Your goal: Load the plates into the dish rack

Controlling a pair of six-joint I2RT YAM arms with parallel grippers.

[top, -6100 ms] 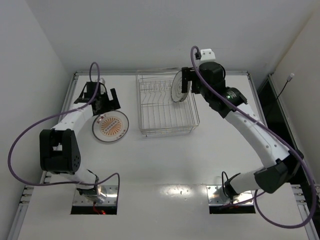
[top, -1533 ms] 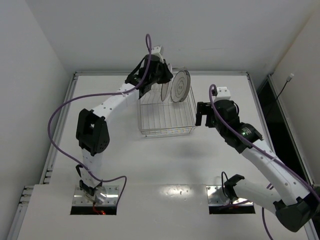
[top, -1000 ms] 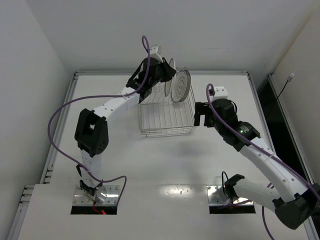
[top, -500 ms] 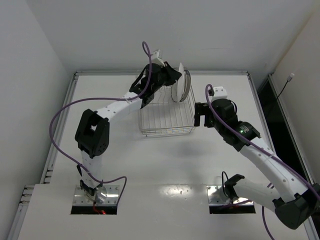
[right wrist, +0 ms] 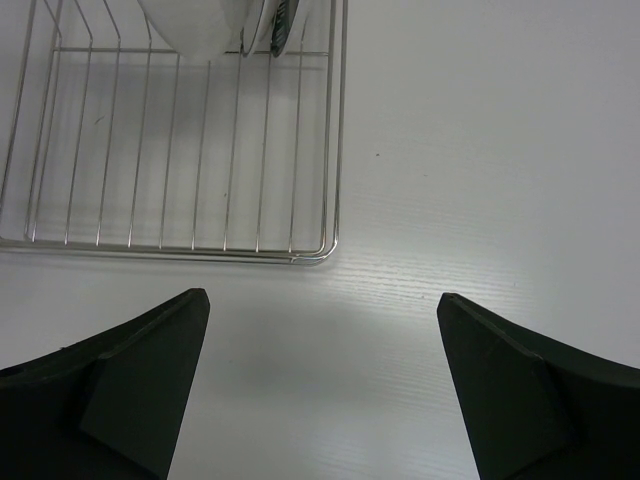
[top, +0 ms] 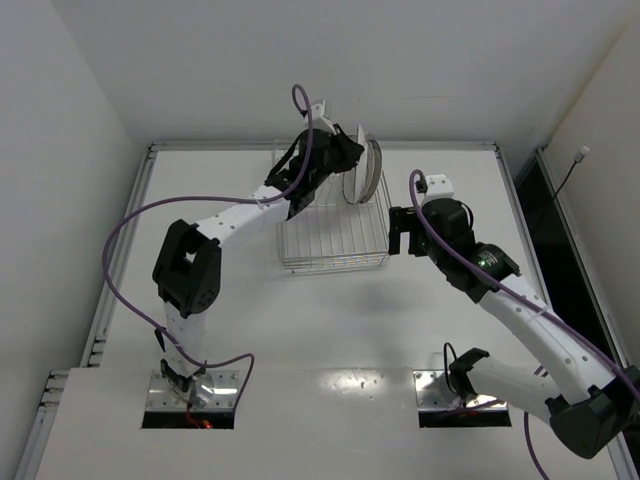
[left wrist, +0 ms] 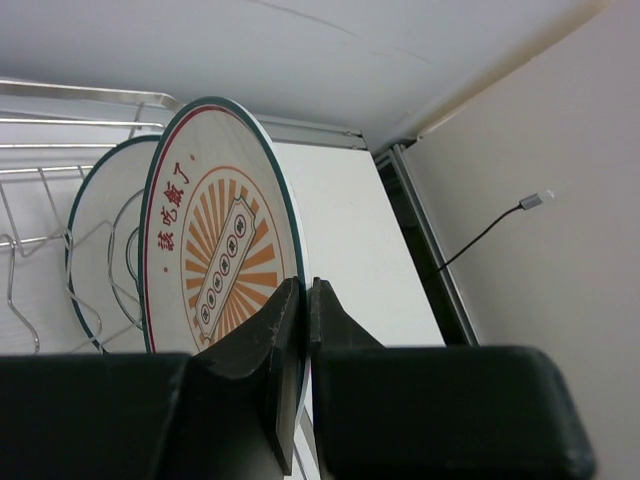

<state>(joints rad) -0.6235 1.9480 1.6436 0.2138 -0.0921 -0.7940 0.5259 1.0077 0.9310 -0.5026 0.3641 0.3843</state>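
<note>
Pinching sunburst plate (left wrist: pixel 215 250) at rim, left gripper (left wrist: pixel 305 290) overhangs dish rack (top: pixel 335 238).

Bright, even light from above casts soft shadows; a glare patch marks the near bench (top: pixel 352 381); close dark parts blur in wrist views.

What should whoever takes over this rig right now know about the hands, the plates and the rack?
Left hand: shut on the rim of the sunburst plate, held upright over the far end of the dish rack, beside the white plate.
Right hand: open, empty, near the rack's right side.
Done: white plate stands in the rack.
Left: settle the sunburst plate into the rack, release, withdraw.
</note>
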